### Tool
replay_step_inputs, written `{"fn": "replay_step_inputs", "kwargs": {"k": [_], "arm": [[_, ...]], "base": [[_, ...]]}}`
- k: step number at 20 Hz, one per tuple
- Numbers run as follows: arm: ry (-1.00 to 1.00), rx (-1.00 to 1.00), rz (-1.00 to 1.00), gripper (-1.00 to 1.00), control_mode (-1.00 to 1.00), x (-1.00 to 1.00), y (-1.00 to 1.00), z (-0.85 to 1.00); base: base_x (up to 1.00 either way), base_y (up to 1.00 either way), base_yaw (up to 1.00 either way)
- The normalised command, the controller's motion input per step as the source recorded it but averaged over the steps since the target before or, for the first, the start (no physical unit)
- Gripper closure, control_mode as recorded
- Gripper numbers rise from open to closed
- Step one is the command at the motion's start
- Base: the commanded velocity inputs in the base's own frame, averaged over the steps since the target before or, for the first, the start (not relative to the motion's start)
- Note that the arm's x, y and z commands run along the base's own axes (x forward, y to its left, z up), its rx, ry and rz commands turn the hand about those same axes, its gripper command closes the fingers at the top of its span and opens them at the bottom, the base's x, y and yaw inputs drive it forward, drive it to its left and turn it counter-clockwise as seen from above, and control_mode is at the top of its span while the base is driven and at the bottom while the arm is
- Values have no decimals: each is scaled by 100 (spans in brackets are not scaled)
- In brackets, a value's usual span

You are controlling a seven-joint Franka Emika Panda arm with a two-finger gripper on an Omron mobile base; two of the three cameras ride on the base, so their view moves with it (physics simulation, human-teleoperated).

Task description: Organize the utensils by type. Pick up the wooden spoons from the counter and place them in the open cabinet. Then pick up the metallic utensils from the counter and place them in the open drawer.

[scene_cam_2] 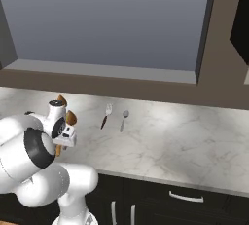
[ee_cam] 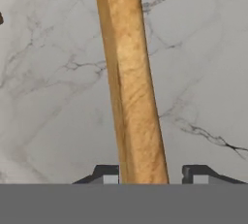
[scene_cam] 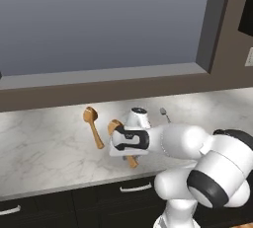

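Two orange-brown wooden spoons lie on the white marble counter [scene_cam: 44, 143]. One wooden spoon [scene_cam: 93, 126] lies free to the left of my hand. The other wooden spoon [ee_cam: 131, 87] lies under my hand, its bowl [scene_cam: 114, 125] poking out to the left. My gripper [ee_cam: 151, 174] points down over its handle with a fingertip on each side; the left tip is at the wood and a gap shows on the right. A small fork [scene_cam_2: 105, 117] and a small silver spoon [scene_cam_2: 123, 120] lie side by side further right. The open cabinet and the open drawer are out of view.
A brown ledge [scene_cam: 99, 86] and a deep window recess run behind the counter. Shut black drawer fronts with silver handles [scene_cam_2: 187, 197] sit below the counter's front edge. A dark upright frame [scene_cam: 217, 24] rises at the back right.
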Motion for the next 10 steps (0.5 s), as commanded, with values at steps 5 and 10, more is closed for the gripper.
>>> {"fn": "replay_step_inputs", "kwargs": {"k": [5,10], "arm": [[-24,11,1,100,-100,0,46,-11],[-18,0,2,100,-100,-1,69,8]], "base": [[0,0,0],[0,0,0]]}}
